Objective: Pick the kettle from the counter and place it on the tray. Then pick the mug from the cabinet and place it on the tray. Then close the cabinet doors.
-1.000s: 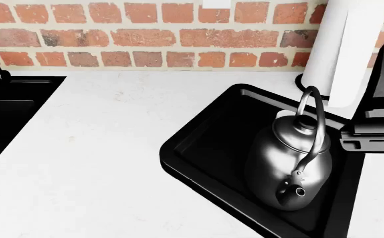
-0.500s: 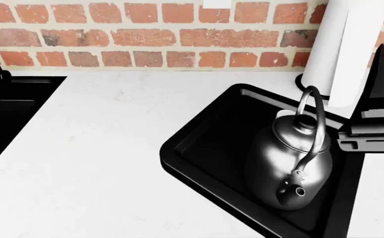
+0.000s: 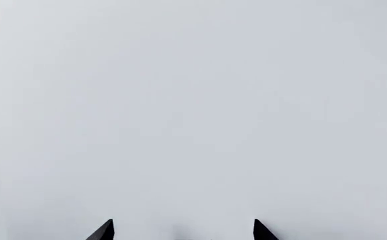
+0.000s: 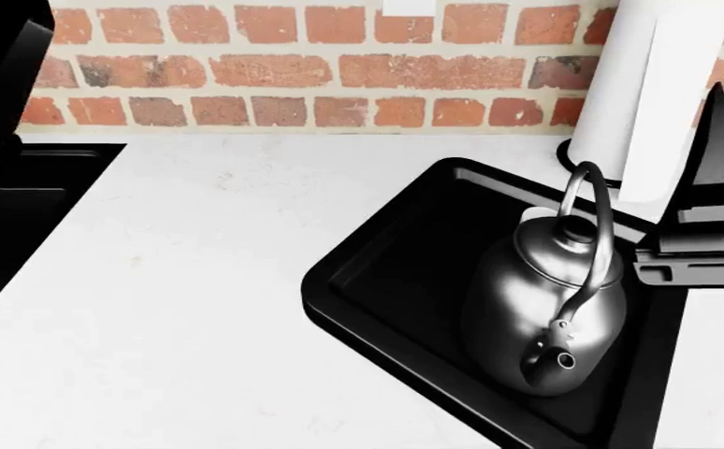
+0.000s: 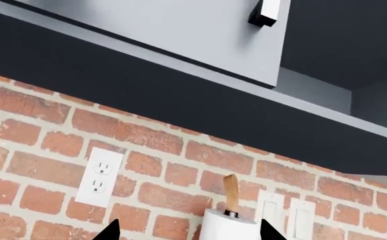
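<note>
- Plainly, in the left wrist view we see only blank white; our left gripper (image 3: 183,231) shows two parted tips, holding nothing.
- In the head view the kettle (image 4: 547,313) stands inside the tray (image 4: 375,281), placed; our right gripper (image 4: 699,224) is just beside the kettle.
- In the right wrist view its tips are spread, empty, facing the cabinet (image 5: 180,35), we judge to close its doors.

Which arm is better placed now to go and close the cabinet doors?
Probably the right. The kettle already stands on the tray, and the right gripper, open and empty, points up toward the cabinet door. The left gripper faces only a blank pale surface. A bit of the white mug is visible on the tray behind the kettle.
</note>
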Motion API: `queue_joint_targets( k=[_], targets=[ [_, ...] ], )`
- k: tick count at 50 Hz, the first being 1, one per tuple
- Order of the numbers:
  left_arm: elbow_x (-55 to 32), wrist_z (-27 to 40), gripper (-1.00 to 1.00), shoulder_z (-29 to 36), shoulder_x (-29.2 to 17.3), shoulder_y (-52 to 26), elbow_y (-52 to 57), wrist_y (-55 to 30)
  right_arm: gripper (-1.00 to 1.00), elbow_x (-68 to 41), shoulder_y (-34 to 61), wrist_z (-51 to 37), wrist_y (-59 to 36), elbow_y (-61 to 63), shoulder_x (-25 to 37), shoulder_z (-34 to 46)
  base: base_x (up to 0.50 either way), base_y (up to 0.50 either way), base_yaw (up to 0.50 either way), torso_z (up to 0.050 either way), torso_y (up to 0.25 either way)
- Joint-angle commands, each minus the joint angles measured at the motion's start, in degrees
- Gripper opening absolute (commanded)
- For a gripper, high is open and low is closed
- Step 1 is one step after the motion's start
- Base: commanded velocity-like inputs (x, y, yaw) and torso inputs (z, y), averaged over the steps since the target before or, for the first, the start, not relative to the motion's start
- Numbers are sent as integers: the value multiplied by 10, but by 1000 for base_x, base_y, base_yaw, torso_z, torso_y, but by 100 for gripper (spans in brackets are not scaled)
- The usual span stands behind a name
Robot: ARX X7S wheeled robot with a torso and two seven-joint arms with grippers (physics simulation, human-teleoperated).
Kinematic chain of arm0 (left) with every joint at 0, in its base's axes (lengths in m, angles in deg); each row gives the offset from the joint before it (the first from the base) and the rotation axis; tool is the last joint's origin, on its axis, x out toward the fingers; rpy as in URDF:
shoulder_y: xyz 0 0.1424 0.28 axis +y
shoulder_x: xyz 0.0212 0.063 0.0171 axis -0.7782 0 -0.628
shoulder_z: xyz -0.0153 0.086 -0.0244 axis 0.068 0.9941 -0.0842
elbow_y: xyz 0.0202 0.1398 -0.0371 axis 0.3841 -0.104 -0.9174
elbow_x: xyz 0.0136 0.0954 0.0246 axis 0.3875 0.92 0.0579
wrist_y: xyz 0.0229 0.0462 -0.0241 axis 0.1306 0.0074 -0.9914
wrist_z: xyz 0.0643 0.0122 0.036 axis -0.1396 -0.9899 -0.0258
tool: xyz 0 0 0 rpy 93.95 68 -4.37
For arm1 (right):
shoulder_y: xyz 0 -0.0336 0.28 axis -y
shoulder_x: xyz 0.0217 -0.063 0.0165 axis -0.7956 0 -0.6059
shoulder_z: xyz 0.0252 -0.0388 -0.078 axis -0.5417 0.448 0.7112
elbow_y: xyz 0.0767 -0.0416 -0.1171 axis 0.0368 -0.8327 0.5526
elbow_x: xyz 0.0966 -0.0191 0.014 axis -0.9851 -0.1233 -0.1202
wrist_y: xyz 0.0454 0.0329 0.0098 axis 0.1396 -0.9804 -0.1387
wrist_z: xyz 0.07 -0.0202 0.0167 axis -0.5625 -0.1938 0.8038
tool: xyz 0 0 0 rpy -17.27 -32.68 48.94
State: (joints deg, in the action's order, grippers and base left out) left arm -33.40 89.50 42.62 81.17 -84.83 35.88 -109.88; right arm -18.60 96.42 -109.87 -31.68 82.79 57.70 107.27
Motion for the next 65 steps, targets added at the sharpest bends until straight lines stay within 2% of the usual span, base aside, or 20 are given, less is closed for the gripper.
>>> queue_joint_targets(
  k=[1, 8, 13, 18, 20, 23, 27, 36, 44, 49, 65],
  targets=[
    [-133, -41, 100, 102, 20, 70, -215, -67, 100, 3, 11, -4, -2, 3, 0, 12, 0, 0, 0, 0, 0],
    [-144, -35, 100, 102, 19, 69, -217, -55, 100, 4, 11, -6, 0, 3, -1, 14, 0, 0, 0, 0, 0],
    [-196, -10, 100, 21, -15, 51, -139, -16, 100, 1, 10, 0, 5, 3, 4, 15, 0, 0, 0, 0, 0],
    [-305, 36, 100, -106, -68, 34, -23, -34, 100, -25, 4, 31, 23, 3, 27, 5, 0, 0, 0, 0, 0],
    [-349, 79, 100, -162, -99, 43, 52, -35, 100, -27, -3, 47, 41, 3, 39, 7, 0, 0, 0, 0, 0],
    [-402, 135, 100, -201, -148, 59, 188, -71, 100, -31, -13, 70, 63, 3, 55, 4, 0, 0, 0, 0, 0],
    [-476, 197, 100, -252, -212, 91, 339, -107, 100, -8, -22, 51, 58, 3, 56, -5, 0, 0, 0, 0, 0],
    [-632, 335, 100, -355, -324, 193, 573, -124, 100, 7, -20, 48, 72, 3, 45, -3, 0, 0, 0, 0, 0],
    [-694, 378, 100, -399, -379, 257, 673, -108, 100, 20, -6, 60, 103, 3, 48, 16, 3, -348, 0, 0, 0],
    [-718, 392, 100, -406, -404, 263, 703, -115, 100, 15, -9, 69, 113, 3, 53, 10, 4, -500, 0, 0, 0],
    [-763, 405, 100, -429, -435, 276, 729, -106, 100, 6, -10, 70, 95, 3, 53, -23, 4, -500, 0, 0, 0]
  ],
)
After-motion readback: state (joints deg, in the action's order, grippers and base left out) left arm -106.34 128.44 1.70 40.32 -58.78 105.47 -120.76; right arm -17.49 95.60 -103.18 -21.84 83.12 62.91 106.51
